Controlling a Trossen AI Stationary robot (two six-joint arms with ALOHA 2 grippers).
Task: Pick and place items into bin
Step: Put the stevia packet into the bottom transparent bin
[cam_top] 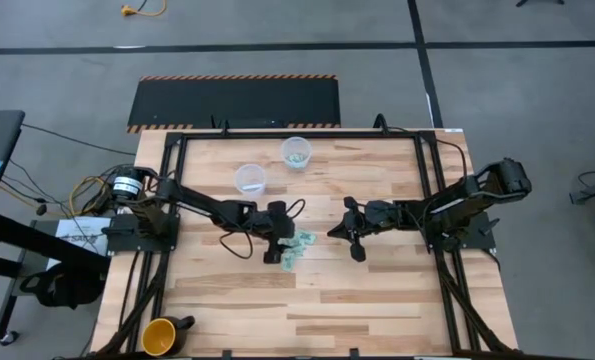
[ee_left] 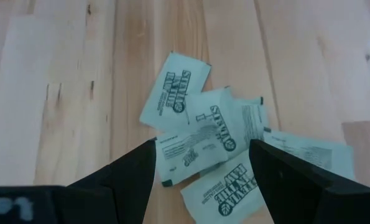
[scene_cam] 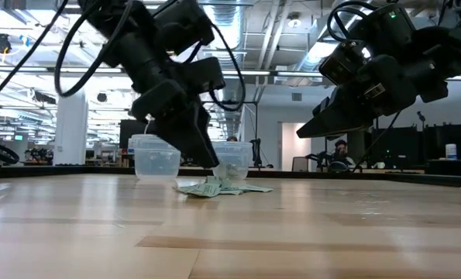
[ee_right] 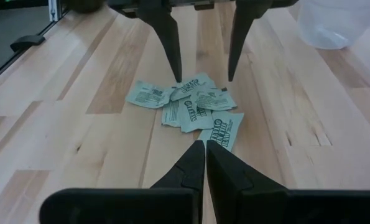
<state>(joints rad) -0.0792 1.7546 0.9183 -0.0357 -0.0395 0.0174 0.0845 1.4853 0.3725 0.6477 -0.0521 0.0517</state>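
From above, the wooden table (cam_top: 307, 290) fills the centre of the frame. The left gripper (cam_top: 274, 243) reaches in from the left and sits just left of a small heap of mint-green packets (cam_top: 299, 246) near the middle. The right gripper (cam_top: 355, 232) comes in from the right and stops a little apart from the heap. Two clear plastic cups stand in the upper middle: one cup (cam_top: 250, 179) to the left, the other cup (cam_top: 296, 152) higher and to the right, with a few green pieces inside. A yellow mug (cam_top: 159, 336) sits at the lower left corner.

At table height, the left gripper (scene_cam: 199, 151) hangs over the packets (scene_cam: 218, 188), its tips close above them. The right gripper (scene_cam: 311, 128) is raised at the upper right, clear of the table. Both cups (scene_cam: 154, 158) show behind the heap.

From the left wrist, two dark fingers (ee_left: 132, 177) stand spread wide at the bottom of the frame, with packets (ee_left: 197, 134) lying flat between and beyond them; nothing is held.

From the right wrist, its own fingers (ee_right: 191, 168) meet closed at bottom centre, empty. The packets (ee_right: 191, 106) lie mid-frame, with the other arm's parted fingers above them.
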